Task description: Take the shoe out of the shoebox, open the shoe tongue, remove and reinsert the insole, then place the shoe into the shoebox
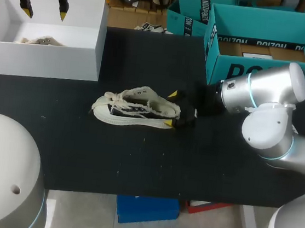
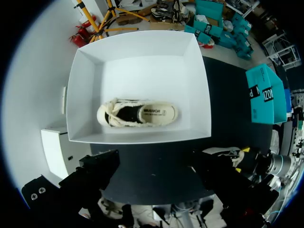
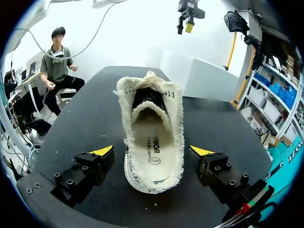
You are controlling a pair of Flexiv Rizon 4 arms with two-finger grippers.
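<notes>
A cream and black shoe (image 1: 136, 109) lies on its sole in the middle of the black table (image 1: 136, 161), toe to the left. My right gripper (image 1: 170, 109) is at its heel, open, with one yellow tip on each side of the heel. In the right wrist view the shoe (image 3: 152, 137) sits between the fingertips (image 3: 102, 151) with a gap on both sides, and its insole shows. My left gripper (image 1: 44, 8) hangs open above the white shoebox (image 1: 89, 41). A second shoe (image 2: 137, 114) lies inside the shoebox (image 2: 85, 71), straight below the left gripper (image 2: 152, 168).
Open teal boxes (image 1: 264, 50) stand at the back right, close behind my right arm (image 1: 264, 99). The white shoebox fills the back left corner. The table's front edge (image 1: 160, 194) runs below the shoe.
</notes>
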